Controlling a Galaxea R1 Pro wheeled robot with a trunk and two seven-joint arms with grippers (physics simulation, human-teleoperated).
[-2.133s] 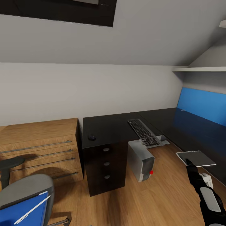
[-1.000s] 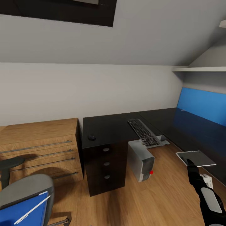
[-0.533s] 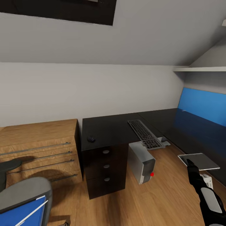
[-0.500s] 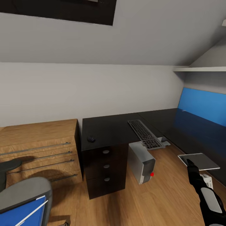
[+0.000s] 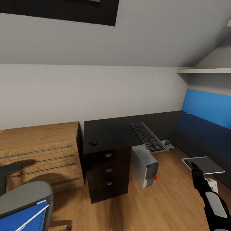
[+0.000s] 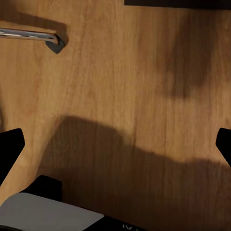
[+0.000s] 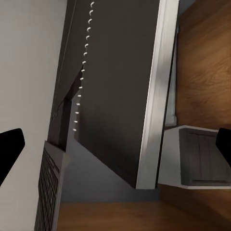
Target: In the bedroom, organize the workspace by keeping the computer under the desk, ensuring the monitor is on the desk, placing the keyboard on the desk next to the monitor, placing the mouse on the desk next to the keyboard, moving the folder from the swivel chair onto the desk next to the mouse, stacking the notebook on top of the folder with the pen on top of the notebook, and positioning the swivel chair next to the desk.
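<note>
Head view shows the right end effector (image 5: 193, 166) open near the notebook (image 5: 202, 164), which rests at the desk's edge, jutting out over the floor, while folder (image 5: 21, 218) and pen (image 5: 32, 216) wait on the chair (image 5: 25, 194).

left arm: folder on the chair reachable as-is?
Probably yes. The folder lies on the swivel chair seat at the robot's left, uncovered apart from the pen; the left gripper is open.
</note>
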